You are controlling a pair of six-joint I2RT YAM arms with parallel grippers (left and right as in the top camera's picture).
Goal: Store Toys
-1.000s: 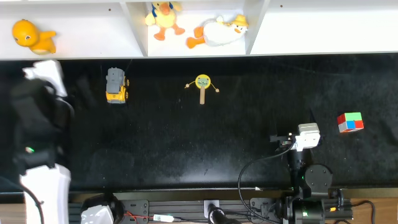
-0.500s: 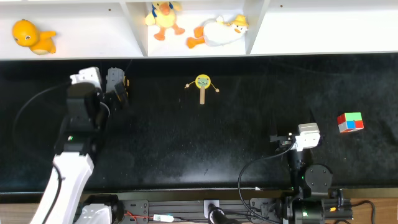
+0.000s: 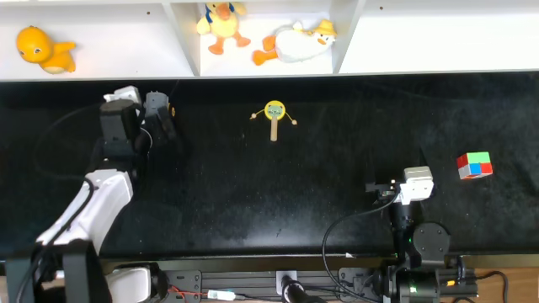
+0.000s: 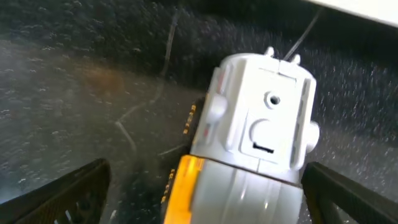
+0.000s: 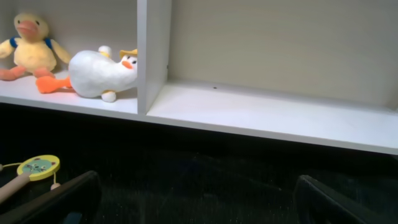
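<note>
Judging by the top view, pick-up is in hand: left end effector [image 3: 154,126] at toy truck [image 3: 158,108] on surface [image 3: 337,185] near shelf [image 3: 421,50]; long axis runs toward shelf, grey end shelfward

Left wrist view: fingers apart, flanking truck; next move likely to close on its sides

Right wrist view: right end effector [image 5: 199,205] spread apart, holding nothing

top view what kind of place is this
Probably a lab bench staged for toy tidying: white shelf cubbies holding a yellow plush duck, a black mat with a toy truck and colour cube on it, and a robot arm mounted at the front.
</note>
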